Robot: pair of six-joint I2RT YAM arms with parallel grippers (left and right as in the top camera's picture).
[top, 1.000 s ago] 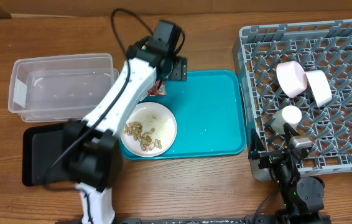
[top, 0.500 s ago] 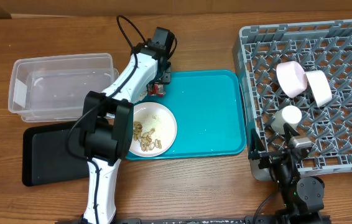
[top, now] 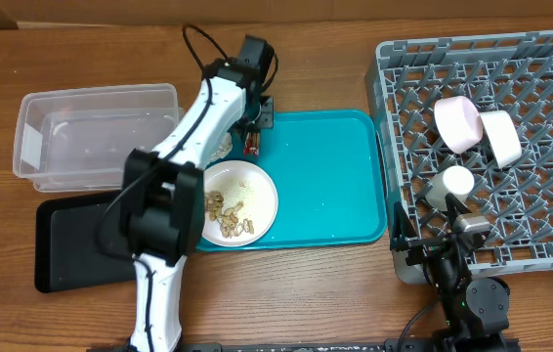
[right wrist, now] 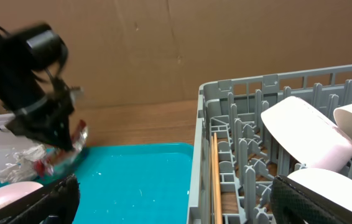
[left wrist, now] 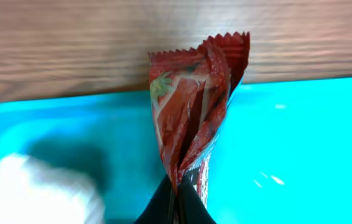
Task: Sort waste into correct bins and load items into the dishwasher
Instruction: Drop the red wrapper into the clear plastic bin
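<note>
the left claw (left wrist: pixel 177 198) is pinching one red snack wrapper (left wrist: pixel 194 106) by its lower end, jaws closed tight on it. the wrapper is standing up from the fingers at the far left corner of one teal tray (top: pixel 325 186), crossing the tray's rim; whether it is touching the tray cannot be told. one crumpled white paper ball (top: pixel 221 148) is lying just beside the wrapper, partly hidden by the arm. near it on the tray, one round white plate (top: pixel 254 184) is carrying a small heap of tan peanut shells (top: pixel 226 213).

left of the tray, one clear tub (top: pixel 96 137) and one black tray (top: pixel 66 244) are sitting side by side on the wooden counter (top: pixel 335 288).

right of the tray, one grey dish rack (top: pixel 540 68) is holding one pale pink bowl (top: pixel 457 122) and one white bowl (top: pixel 499 137), touching and tipped on their sides, plus one white cup (top: pixel 450 183). wooden chopsticks (right wrist: pixel 216 180) are lying along the rack's left edge; their count is unclear.

the right claw (right wrist: pixel 175 186) is hanging at the rack's near corner, jaws spread wide, holding nothing.
</note>
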